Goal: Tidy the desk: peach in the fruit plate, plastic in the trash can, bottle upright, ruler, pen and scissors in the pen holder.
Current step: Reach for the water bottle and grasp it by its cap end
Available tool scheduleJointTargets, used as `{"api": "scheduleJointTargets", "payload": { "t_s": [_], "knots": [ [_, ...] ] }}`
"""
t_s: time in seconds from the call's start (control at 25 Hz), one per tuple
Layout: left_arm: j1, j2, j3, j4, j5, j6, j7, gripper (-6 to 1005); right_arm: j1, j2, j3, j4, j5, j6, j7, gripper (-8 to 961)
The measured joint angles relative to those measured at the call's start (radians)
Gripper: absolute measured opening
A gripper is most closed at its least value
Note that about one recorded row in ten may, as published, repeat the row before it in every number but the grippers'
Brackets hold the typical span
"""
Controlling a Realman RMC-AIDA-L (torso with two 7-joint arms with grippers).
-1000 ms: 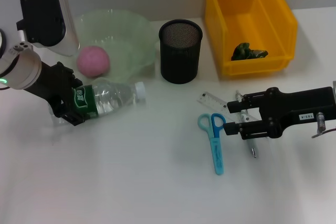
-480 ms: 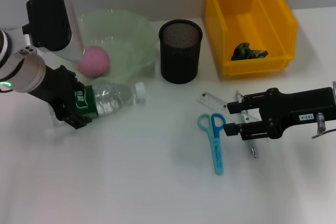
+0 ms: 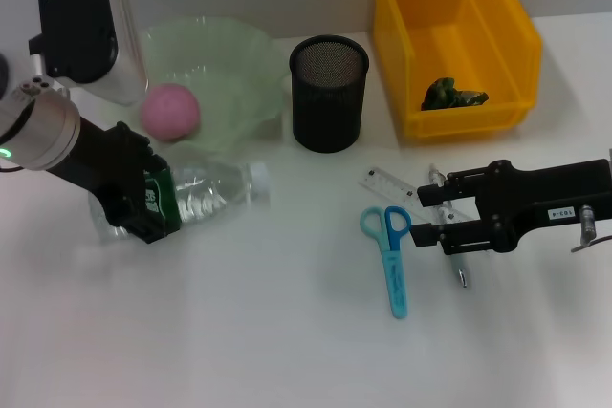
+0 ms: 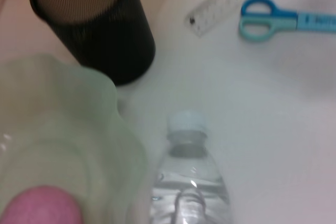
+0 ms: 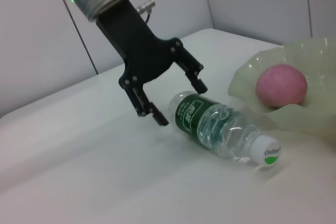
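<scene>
A clear water bottle (image 3: pixel 206 190) with a green label lies on its side in front of the green fruit plate (image 3: pixel 239 64), which holds the pink peach (image 3: pixel 170 110). My left gripper (image 3: pixel 158 200) is open, its fingers on either side of the bottle's base; the right wrist view shows the gripper (image 5: pixel 178 103), bottle (image 5: pixel 218 127) and peach (image 5: pixel 281 85). My right gripper (image 3: pixel 430 212) is open, low over the ruler (image 3: pixel 392 182) and pen (image 3: pixel 460 272), beside the blue scissors (image 3: pixel 392 260). The black mesh pen holder (image 3: pixel 328 93) stands upright. Green plastic (image 3: pixel 452 95) lies in the yellow bin (image 3: pixel 497 26).
The left wrist view shows the bottle's cap (image 4: pixel 185 121), the pen holder (image 4: pixel 94 30), the plate's rim (image 4: pixel 79 103), the ruler (image 4: pixel 226 1) and scissors (image 4: pixel 278 19). White desk surface lies in front of the bottle and scissors.
My left gripper has shifted slightly towards the front along the bottle's base, and the bottle has moved a little with it. The right arm has barely moved.
</scene>
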Motion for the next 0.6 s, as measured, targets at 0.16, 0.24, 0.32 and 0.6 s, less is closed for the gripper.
{"api": "scheduleJointTargets", "payload": {
  "t_s": [0.16, 0.24, 0.32, 0.6],
  "knots": [
    [-0.001, 0.0, 0.003, -0.019, -0.009, -0.03, 0.005, 833, 0.0, 0.0, -0.004, 0.0, 0.0, 0.001, 0.0, 634],
    [-0.01, -0.002, 0.008, -0.054, -0.004, -0.051, 0.006, 831, 0.001, 0.001, -0.004, 0.0, 0.0, 0.001, 0.0, 634],
    [-0.021, -0.004, 0.01, -0.089, -0.003, -0.062, 0.008, 830, 0.001, 0.001, -0.004, 0.0, 0.0, 0.0, 0.0, 634],
    [-0.026, -0.007, 0.034, -0.103, -0.025, -0.081, 0.008, 825, 0.001, 0.002, -0.003, 0.0, 0.0, -0.002, 0.0, 634]
  ]
}}
